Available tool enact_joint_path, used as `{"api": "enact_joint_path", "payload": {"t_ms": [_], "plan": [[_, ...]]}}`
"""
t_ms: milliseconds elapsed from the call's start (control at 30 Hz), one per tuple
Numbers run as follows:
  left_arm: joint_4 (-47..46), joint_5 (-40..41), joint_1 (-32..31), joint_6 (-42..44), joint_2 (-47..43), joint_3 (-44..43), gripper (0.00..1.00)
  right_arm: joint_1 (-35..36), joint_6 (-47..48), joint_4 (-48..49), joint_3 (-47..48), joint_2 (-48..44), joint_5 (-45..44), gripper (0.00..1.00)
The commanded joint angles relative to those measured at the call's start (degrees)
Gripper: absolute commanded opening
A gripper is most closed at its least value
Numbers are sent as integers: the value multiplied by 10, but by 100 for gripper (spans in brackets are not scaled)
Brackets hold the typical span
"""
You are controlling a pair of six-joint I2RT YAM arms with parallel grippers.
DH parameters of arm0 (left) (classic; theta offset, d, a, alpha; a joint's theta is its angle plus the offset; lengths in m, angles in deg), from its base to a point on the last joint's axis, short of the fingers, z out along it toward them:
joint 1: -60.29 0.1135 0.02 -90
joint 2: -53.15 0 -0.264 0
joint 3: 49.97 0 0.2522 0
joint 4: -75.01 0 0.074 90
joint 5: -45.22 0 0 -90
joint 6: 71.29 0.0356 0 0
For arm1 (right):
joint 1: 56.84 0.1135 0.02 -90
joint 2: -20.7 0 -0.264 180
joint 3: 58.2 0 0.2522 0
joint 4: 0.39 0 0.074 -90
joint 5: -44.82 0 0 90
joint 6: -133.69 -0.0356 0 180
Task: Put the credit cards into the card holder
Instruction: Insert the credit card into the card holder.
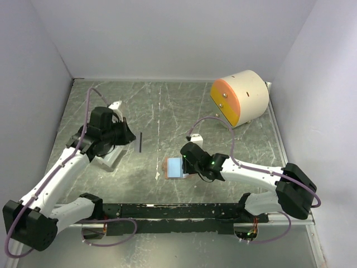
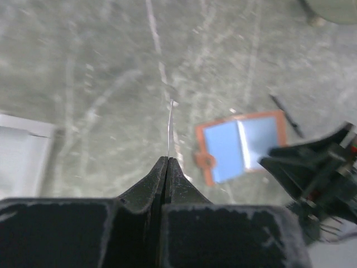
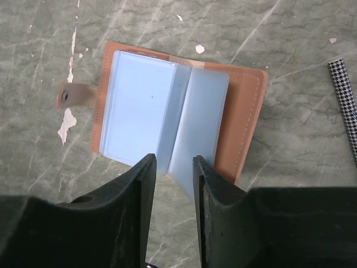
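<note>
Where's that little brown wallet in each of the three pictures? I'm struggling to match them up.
Top external: the card holder lies just below the middle of the table.
Left wrist: card holder right of centre, lying open.
Right wrist: card holder in the upper middle, filling much of the frame.
Shared landmark: its pale blue inner sleeves, visible in all three.

We saw the card holder (image 1: 175,167) lying open on the grey marbled table (image 1: 167,111), with its pale blue inner sleeve facing up inside a salmon border. The right gripper (image 1: 186,163) sat at its right edge, though we could not tell whether it was touching. The left gripper (image 1: 131,137) hung well apart to the left, over a white tray (image 1: 113,158). A dark narrow strip (image 1: 140,142) was held in its tip. A cream cylinder (image 1: 241,97) with an orange face stood at the far right.
</note>
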Motion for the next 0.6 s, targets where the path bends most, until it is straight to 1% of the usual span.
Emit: {"api": "enact_joint_path", "payload": {"t_ms": [0,133,300,433,567], "plan": [[-127,-171,-10,-128,-39,69,7,-7,-10,-1,-9,-6,2,32],[-186,-201,-41,-183,-39,104,7,-15,-7,-4,-14,-9,-1,32],[-263,-172,-106,-241,-22,139,7,-33,-2,-1,-23,-16,7,30],[-325,-164,-139,-273,25,162,7,-43,0,1,-29,-17,12,28],[-387,-159,-164,-301,75,178,7,-52,2,3,-39,-25,15,23]]}}
